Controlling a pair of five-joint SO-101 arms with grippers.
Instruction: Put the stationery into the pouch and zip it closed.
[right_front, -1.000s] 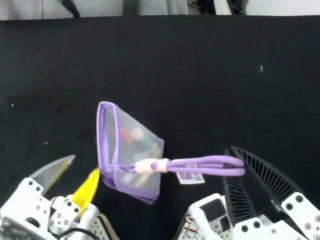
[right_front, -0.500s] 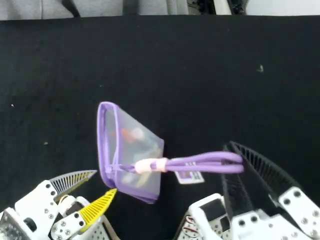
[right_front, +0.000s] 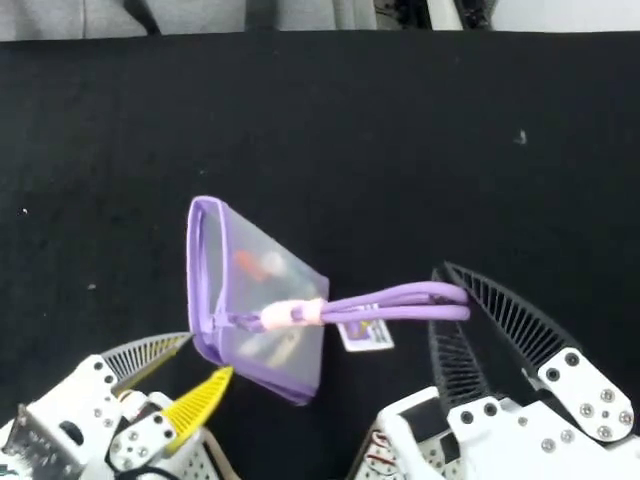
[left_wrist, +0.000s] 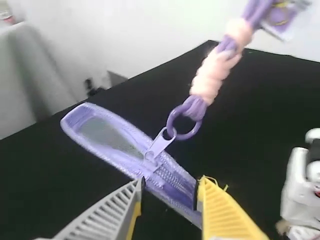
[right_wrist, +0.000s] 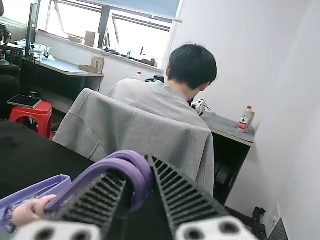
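Right gripper (right_front: 440, 296) lower right, clamped on strap (right_front: 390, 303) end, pouch (right_front: 250, 290) left of it, left gripper (right_front: 207, 356) lower left, jaws spread, empty, straddling pouch's zip edge.

Left pincer (right_front: 207, 357) spread apart; right pincer (right_front: 440, 297) clamped on the strap (right_front: 390, 300).

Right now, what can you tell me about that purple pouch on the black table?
The pouch is tilted up, with see-through sides and purple edging; orange and white items show faintly inside. A zip runs along one edge, its pull ringed to a purple strap with a pink band and a small tag. It rests on the black table. The right arm's black fingers pinch the strap's far loop; the left arm's grey and yellow fingers stand open astride its zip end.
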